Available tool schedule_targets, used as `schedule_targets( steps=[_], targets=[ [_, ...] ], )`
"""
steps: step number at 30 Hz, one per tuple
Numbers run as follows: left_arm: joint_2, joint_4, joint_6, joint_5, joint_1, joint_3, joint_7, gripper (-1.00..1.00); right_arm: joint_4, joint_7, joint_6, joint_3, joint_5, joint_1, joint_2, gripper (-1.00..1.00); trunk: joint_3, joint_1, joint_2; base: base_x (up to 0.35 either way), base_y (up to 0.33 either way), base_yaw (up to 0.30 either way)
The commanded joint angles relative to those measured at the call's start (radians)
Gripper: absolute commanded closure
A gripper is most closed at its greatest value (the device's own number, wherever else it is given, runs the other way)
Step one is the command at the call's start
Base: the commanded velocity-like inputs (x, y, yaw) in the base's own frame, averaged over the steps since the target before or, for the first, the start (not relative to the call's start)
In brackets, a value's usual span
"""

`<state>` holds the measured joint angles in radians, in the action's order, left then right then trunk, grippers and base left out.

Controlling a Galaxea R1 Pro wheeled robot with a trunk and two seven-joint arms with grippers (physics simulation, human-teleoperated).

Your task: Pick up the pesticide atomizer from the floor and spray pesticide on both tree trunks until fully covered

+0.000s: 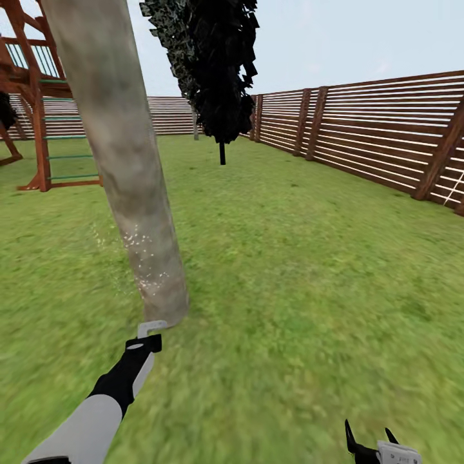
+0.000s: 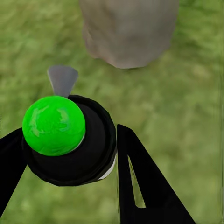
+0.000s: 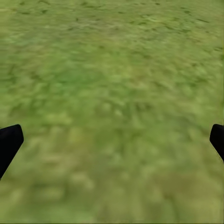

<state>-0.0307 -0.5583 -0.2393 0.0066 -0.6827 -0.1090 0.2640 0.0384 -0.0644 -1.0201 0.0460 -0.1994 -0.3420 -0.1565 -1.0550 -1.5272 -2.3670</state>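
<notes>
Atomizer (image 2: 65, 140) within closed left pincer (image 2: 70, 154).

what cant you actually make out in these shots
- Tree trunk: the head view's top edge cuts off its crown; its far side is hidden.
- Pesticide: pale specks low on the trunk, too fine to judge coverage.
- Atomizer: in the left wrist view its green cap hides the body; the left gripper is shut on it.
- Right gripper: open, cut off by the bottom edge.
</notes>
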Motion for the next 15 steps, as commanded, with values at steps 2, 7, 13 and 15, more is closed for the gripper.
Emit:
schedule_targets(
  steps=[2, 7, 13, 15],
  targets=[
    [-0.001, 0.0, 0.0, -0.001, 0.0, 0.0, 0.0, 1.0, 0.0, 0.0, 0.0, 0.0, 0.0, 0.0, 0.0, -1.0, 0.0, 0.0, 0.0, 0.108, -0.259, 0.033],
    [-0.002, 0.0, 0.0, -0.001, 0.0, 0.0, 0.001, 1.0, 0.0, 0.0, 0.0, 0.0, 0.0, 0.0, 0.0, -1.0, 0.0, 0.0, 0.0, 0.018, -0.269, 0.003],
    [-0.002, 0.0, 0.0, -0.001, 0.0, 0.0, 0.0, 1.0, 0.0, 0.0, 0.0, 0.0, 0.0, 0.0, 0.0, -1.0, 0.0, 0.0, 0.0, 0.0, -0.27, 0.137],
    [-0.002, 0.0, -0.001, -0.001, 0.0, 0.0, 0.0, 1.0, 0.0, 0.0, 0.0, 0.0, 0.0, 0.0, 0.0, -1.0, 0.0, 0.0, 0.0, 0.0, -0.271, 0.274]
  ],
)
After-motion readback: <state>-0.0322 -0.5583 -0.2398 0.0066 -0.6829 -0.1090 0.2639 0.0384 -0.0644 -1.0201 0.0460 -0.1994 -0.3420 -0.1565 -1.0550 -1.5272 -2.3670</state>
